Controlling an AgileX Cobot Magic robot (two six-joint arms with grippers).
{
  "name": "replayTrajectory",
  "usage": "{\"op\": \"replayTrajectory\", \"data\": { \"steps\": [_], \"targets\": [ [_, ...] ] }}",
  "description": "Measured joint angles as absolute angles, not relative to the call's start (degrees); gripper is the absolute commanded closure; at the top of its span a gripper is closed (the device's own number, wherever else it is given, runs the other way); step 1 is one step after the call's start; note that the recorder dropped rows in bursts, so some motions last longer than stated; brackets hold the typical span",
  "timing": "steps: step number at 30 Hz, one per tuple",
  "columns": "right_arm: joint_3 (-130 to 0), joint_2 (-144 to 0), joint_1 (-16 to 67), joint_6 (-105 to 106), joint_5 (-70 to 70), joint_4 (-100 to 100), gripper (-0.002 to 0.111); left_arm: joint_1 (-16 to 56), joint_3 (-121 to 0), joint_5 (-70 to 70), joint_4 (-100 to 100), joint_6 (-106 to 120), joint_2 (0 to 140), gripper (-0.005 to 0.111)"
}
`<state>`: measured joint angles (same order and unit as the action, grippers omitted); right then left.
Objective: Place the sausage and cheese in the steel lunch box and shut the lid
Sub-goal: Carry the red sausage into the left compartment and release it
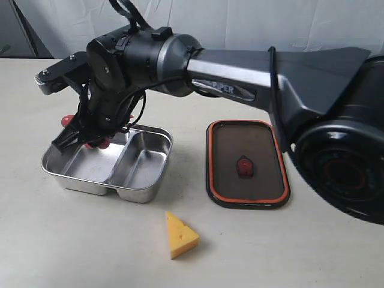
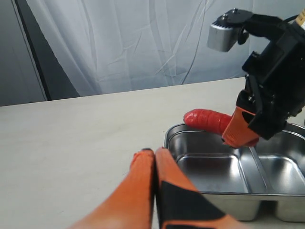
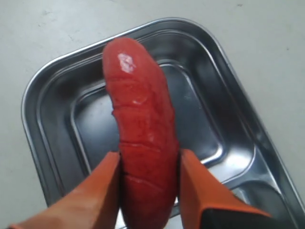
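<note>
Clamped around a small, glossy red toy sausage with ridged segments (image 1: pixel 68 120), the right gripper (image 1: pixel 90 139) hangs low over the larger, left compartment of the shiny stainless-steel lunch box (image 1: pixel 144 193). Seen from the exterior view, its dark metal arm stretches in from the right across the middle, wrist bent downward. I cannot tell whether the sausage touches the steel. Just to the right of the box, a dark smoky translucent lid with an orange rim and a small reddish valve at its centre (image 1: pixel 247 135) lies flat on the pale, matte worktop (image 1: pixel 312 252). A small yellow wedge of toy cheese with holes (image 1: pixel 180 235) sits in front of them, apart from both.

From the left wrist view, the left gripper (image 2: pixel 153 153) is raised well above the worktop, pointing nearly sideways, its smooth orange fingers (image 2: pixel 139 181) pressed flat together with nothing between them. Across the box the right gripper (image 2: pixel 240 136) comes down from above. The sausage (image 2: pixel 206 119) sticks out sideways above the far rim. A creased white curtain (image 2: pixel 143 43) hangs behind.

In the right wrist view, two orange fingers (image 3: pixel 95 195) press on either side of the sausage (image 3: pixel 143 138). Its wet-looking curved body reaches out over the rounded, mirror-bright floor of the large compartment (image 3: pixel 52 105).
</note>
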<state>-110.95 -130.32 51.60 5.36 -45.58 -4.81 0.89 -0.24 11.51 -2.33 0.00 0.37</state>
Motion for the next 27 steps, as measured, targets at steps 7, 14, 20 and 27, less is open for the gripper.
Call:
{"op": "replayTrajectory", "data": {
  "steps": [7,14,20,27],
  "targets": [
    [-112.89,-132.65,51.60,5.50,-47.18,-4.81,0.077,0.89,-0.24,11.51,-2.33,0.00,0.37,0.107],
    [-113.47,-132.65,51.60,5.60,-47.40,-4.81,0.076,0.89,-0.24,11.51,-2.33,0.00,0.37,0.107],
    [-113.47,-132.65,51.60,5.48,-48.56,-3.45,0.055,0.89,-0.24,11.51,-2.33,0.00,0.37,0.107],
    [-113.62,-132.65,51.60,4.39,-51.51,1.61,0.055,0.89,-0.24,11.51,-2.33,0.00,0.37,0.107]
  ]
}}
